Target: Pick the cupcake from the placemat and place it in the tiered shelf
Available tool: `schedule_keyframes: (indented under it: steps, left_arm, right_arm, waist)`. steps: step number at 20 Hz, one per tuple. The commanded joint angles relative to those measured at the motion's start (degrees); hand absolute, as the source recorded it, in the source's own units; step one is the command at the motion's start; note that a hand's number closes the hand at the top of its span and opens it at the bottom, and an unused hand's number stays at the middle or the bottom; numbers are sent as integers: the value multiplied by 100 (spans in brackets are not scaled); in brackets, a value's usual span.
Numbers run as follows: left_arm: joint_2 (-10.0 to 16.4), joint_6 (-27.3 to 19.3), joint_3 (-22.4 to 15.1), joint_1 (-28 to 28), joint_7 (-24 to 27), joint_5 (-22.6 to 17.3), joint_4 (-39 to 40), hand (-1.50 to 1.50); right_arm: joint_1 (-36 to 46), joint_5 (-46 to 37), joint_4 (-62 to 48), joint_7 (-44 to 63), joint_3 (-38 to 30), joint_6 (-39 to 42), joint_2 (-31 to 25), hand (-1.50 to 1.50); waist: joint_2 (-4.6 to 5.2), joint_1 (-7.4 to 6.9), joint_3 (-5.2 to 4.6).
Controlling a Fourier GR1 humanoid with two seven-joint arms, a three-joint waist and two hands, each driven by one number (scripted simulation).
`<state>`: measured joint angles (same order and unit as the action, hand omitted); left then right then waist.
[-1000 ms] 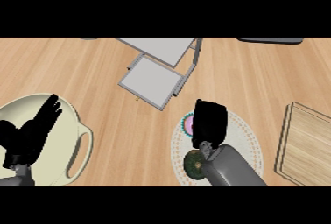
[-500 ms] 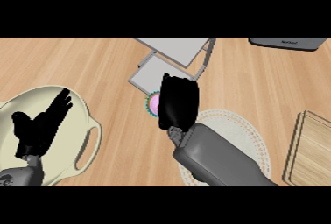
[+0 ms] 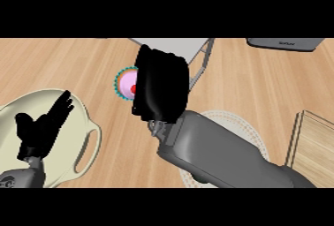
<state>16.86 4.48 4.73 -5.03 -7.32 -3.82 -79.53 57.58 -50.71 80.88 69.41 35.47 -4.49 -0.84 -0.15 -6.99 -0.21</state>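
Observation:
The cupcake [image 3: 127, 83], pink frosting with a red dot and a teal wrapper rim, shows at the left side of my right hand [image 3: 160, 86]. That hand is curled round it and hides most of it. The hand and cupcake are up over the wooden counter, just in front of the grey tiered shelf [image 3: 199, 46], whose lower tray is largely covered by the hand. The pale round placemat [image 3: 238, 126] lies nearer me than the hand, mostly hidden under my grey right forearm. My left hand [image 3: 42, 128] rests open, fingers up, at the lower left.
A cream-coloured dish with a handle slot [image 3: 81, 137] lies under my left hand at the lower left. A wooden board [image 3: 313, 141] sits at the right edge. A dark grey appliance [image 3: 284, 43] stands at the top right.
My right hand has carried the cupcake off the placemat, up and leftward toward the shelf. The view has shifted with it. The left hand has stayed open over the cream dish.

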Motion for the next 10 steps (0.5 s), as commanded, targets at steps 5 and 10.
schedule_keyframes:
  steps: [5, 10]
  left_arm:
    - [2, -19, 53, 100, 90, 31, 140, 0]
    - [65, -8, 135, 29, 20, -13, 167, 0]
  right_arm:
    - [1275, 88, -202, 1576, -217, -655, 80, 150]
    - [2088, -167, -691, 1578, -518, -512, 80, 150]
  waist:
    - [-41, 120, -15]
    - [-73, 225, -18]
